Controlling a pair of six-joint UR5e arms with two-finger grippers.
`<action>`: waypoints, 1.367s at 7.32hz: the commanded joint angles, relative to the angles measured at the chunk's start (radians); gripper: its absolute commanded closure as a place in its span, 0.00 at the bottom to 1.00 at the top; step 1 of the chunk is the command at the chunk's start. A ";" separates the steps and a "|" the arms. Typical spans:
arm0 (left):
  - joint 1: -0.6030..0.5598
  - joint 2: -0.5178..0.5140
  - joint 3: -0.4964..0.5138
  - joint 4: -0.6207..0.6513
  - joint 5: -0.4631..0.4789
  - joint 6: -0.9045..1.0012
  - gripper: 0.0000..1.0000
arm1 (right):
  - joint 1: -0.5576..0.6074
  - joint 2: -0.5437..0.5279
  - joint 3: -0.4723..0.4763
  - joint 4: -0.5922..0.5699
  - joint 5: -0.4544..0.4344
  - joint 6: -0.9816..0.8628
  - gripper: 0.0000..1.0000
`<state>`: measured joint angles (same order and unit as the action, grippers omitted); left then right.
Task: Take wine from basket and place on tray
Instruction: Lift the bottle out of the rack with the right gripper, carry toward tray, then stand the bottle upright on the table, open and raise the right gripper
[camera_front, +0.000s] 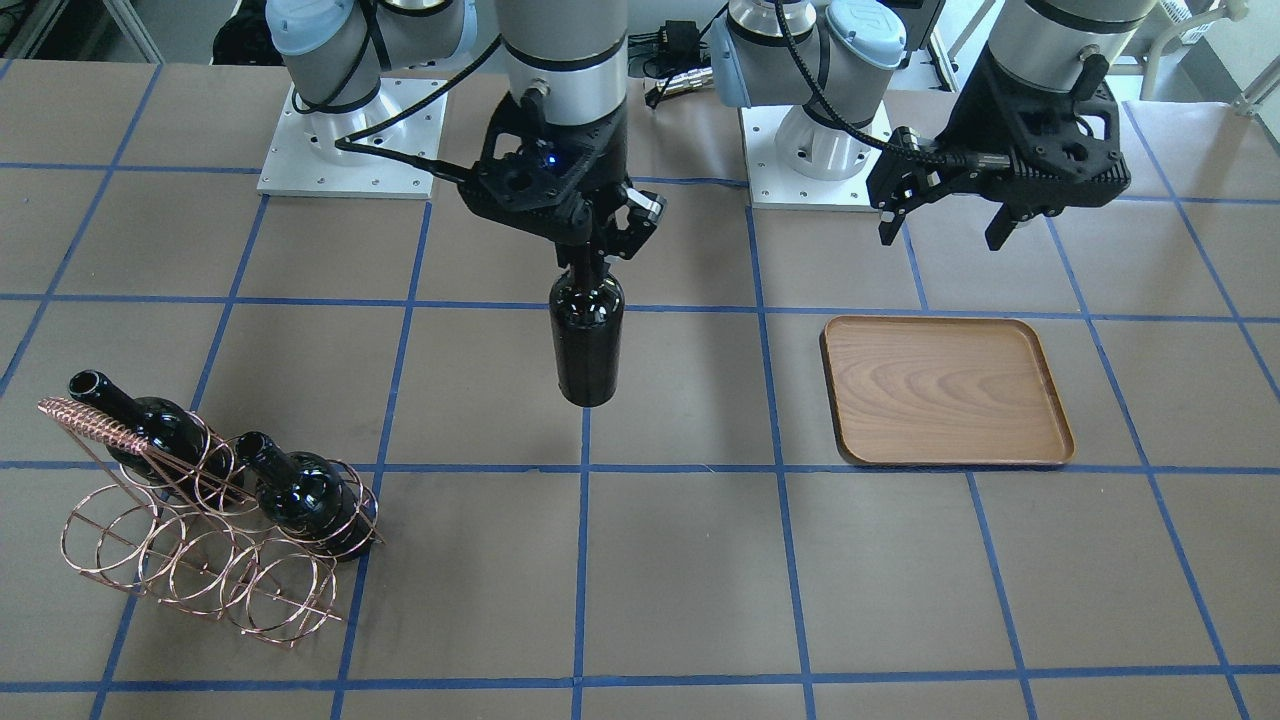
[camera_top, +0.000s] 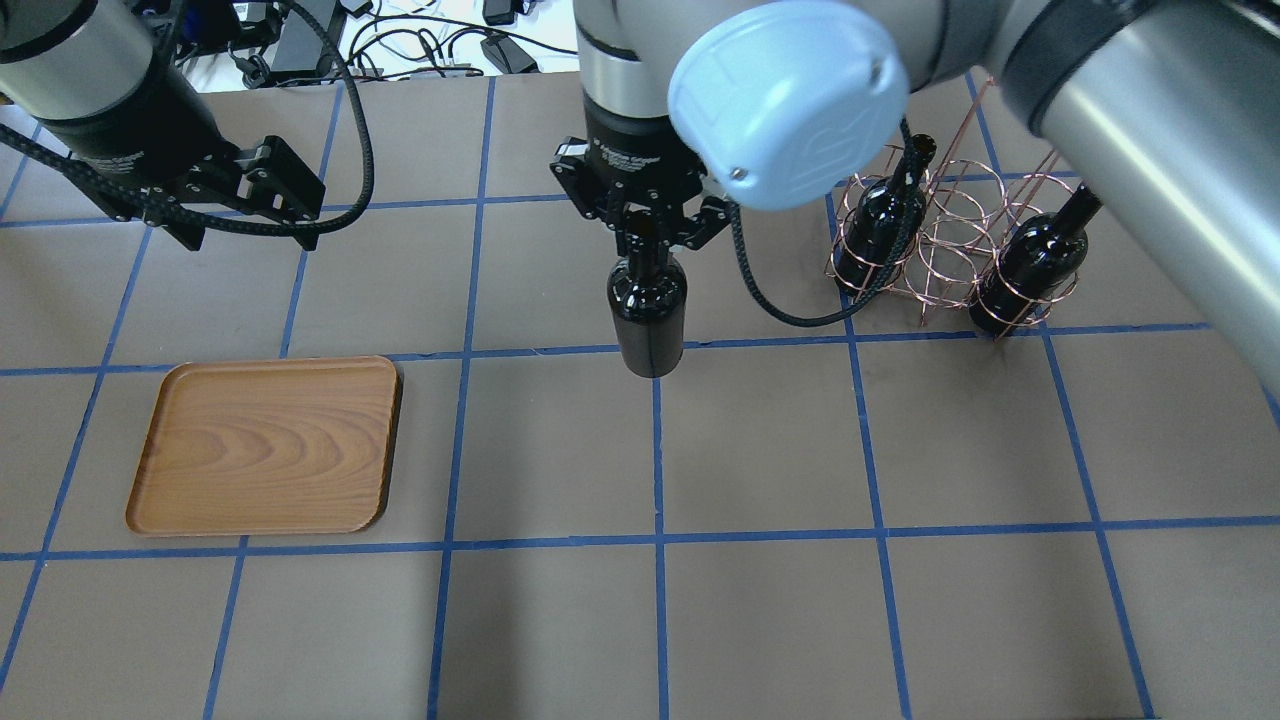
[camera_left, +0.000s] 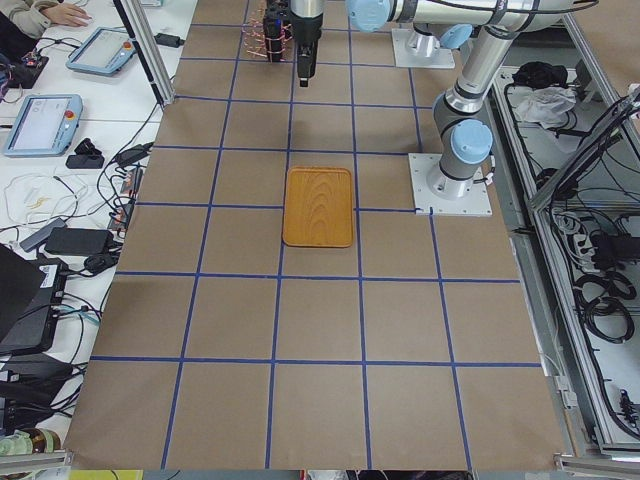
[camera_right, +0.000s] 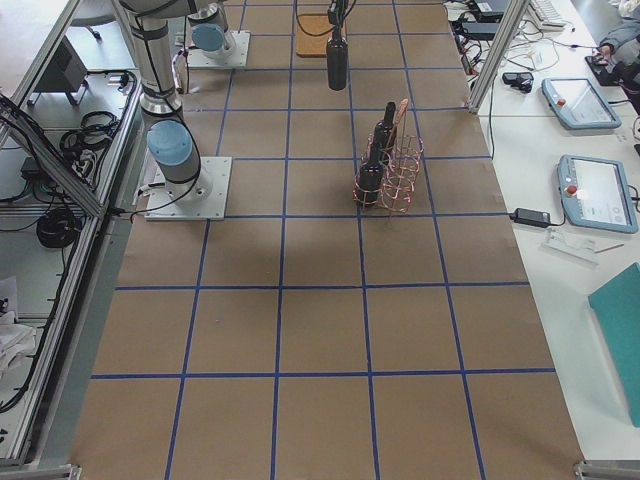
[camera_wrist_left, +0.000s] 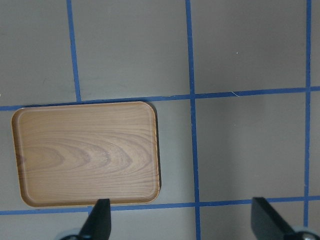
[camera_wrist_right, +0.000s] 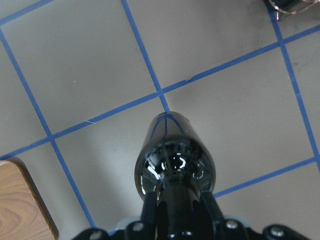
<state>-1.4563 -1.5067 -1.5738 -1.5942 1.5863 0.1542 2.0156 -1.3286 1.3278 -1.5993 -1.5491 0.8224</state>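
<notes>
My right gripper (camera_front: 590, 255) is shut on the neck of a glossy black wine bottle (camera_front: 587, 340). The bottle hangs upright above the table, about midway between the basket and the tray, and also shows in the overhead view (camera_top: 648, 310) and the right wrist view (camera_wrist_right: 174, 165). The copper wire basket (camera_front: 200, 560) holds two more black bottles (camera_front: 135, 420) (camera_front: 310, 495). The wooden tray (camera_front: 945, 390) lies flat and empty. My left gripper (camera_front: 945, 225) is open and empty, hovering beyond the tray's far edge; the left wrist view shows its fingers (camera_wrist_left: 100, 220) spread, with the tray (camera_wrist_left: 85, 152) below.
The table is brown paper with a blue tape grid. Both arm bases (camera_front: 350, 140) (camera_front: 815, 150) stand on metal plates at the robot's edge. Desks with tablets and cables (camera_left: 45, 120) run along the table's far side.
</notes>
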 joint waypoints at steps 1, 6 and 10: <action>0.013 0.005 0.000 -0.003 0.003 0.008 0.00 | 0.075 0.072 0.014 -0.106 -0.020 0.098 1.00; 0.013 0.008 -0.005 -0.010 0.003 0.008 0.00 | 0.138 0.091 0.090 -0.169 -0.042 0.159 1.00; 0.014 0.005 -0.028 0.000 0.000 0.010 0.00 | 0.140 0.106 0.091 -0.169 -0.042 0.156 0.32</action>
<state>-1.4423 -1.5014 -1.5887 -1.6037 1.5873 0.1639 2.1548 -1.2242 1.4176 -1.7686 -1.5904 0.9806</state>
